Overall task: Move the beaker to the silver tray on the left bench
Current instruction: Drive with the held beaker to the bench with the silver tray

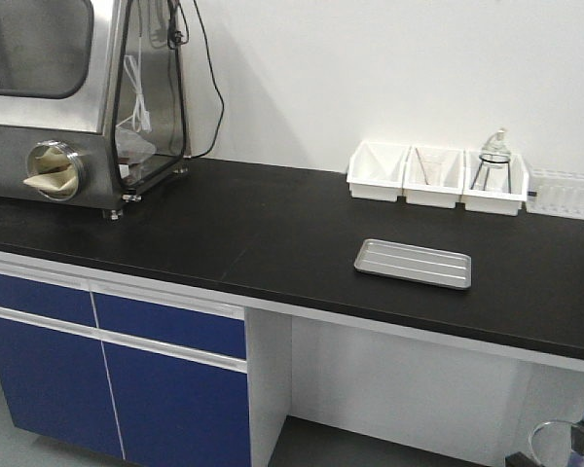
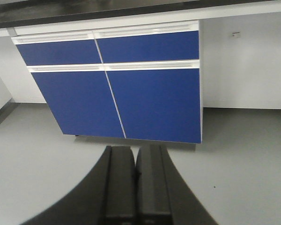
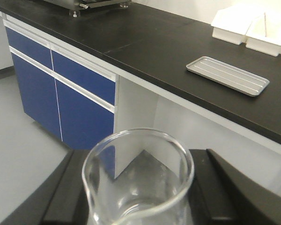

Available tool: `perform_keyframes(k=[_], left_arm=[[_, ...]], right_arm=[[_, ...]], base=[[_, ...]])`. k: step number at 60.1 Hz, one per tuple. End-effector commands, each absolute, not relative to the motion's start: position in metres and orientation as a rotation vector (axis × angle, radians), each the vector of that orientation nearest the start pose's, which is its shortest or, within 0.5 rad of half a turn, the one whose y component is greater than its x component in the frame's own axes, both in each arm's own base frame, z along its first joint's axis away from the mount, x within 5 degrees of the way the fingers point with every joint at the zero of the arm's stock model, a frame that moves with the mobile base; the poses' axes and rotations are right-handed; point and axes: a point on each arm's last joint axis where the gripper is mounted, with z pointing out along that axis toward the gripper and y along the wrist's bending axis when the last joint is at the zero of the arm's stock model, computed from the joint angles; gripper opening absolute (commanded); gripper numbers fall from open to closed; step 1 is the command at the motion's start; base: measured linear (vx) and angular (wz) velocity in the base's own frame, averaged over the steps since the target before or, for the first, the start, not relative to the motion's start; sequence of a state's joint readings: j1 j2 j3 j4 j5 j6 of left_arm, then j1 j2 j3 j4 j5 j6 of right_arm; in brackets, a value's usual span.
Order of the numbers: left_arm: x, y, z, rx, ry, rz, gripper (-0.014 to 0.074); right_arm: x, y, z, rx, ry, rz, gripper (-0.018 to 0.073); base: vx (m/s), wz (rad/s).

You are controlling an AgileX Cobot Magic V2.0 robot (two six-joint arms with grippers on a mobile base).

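Observation:
A small clear glass beaker [image 3: 138, 180] with a flared rim fills the bottom of the right wrist view, held upright between the black fingers [image 3: 68, 187] of my right gripper [image 3: 138, 197]. Its rim [image 1: 567, 443] also peeks in at the bottom right corner of the front view, above bench height. The silver tray [image 1: 414, 263] lies flat and bare on the black bench [image 1: 273, 233], also seen in the right wrist view as a ribbed silver tray [image 3: 227, 75] well ahead of the beaker. My left gripper [image 2: 136, 183] hangs shut over the grey floor, facing the blue cabinet.
Three white bins [image 1: 436, 177] stand at the back of the bench, one holding glassware on a stand [image 1: 493, 156]. A steel glovebox [image 1: 68, 97] fills the far left. Blue cabinet doors [image 1: 107, 379] sit under the bench, with an open knee gap [image 1: 409, 389] below the tray.

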State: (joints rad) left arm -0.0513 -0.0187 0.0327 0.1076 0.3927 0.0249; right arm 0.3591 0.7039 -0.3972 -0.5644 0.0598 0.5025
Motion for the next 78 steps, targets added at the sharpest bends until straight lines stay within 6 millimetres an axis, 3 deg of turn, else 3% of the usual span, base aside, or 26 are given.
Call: perform_keyframes(k=[1,26,78], left_arm=[[0.0539,-0.0002,0.1690,0.144,1.813,0.077,0.0001],[0.0539,-0.0002,0.1690,0.144,1.813,0.077,0.0001],[0.0539,-0.0002,0.1690,0.144,1.813,0.077,0.0001]], right_arm=[[0.1394,0.0519,0.2943,-0.371,1.711,0.212,-0.0011],[0.1394,0.0519,0.2943,-0.371,1.711,0.212,-0.0011],[0.1394,0.0520,0.2943,-0.371,1.711,0.213,-0.0011]], base=[[0.19,0.17],[0.25,-0.06],[0.36,-0.30]])
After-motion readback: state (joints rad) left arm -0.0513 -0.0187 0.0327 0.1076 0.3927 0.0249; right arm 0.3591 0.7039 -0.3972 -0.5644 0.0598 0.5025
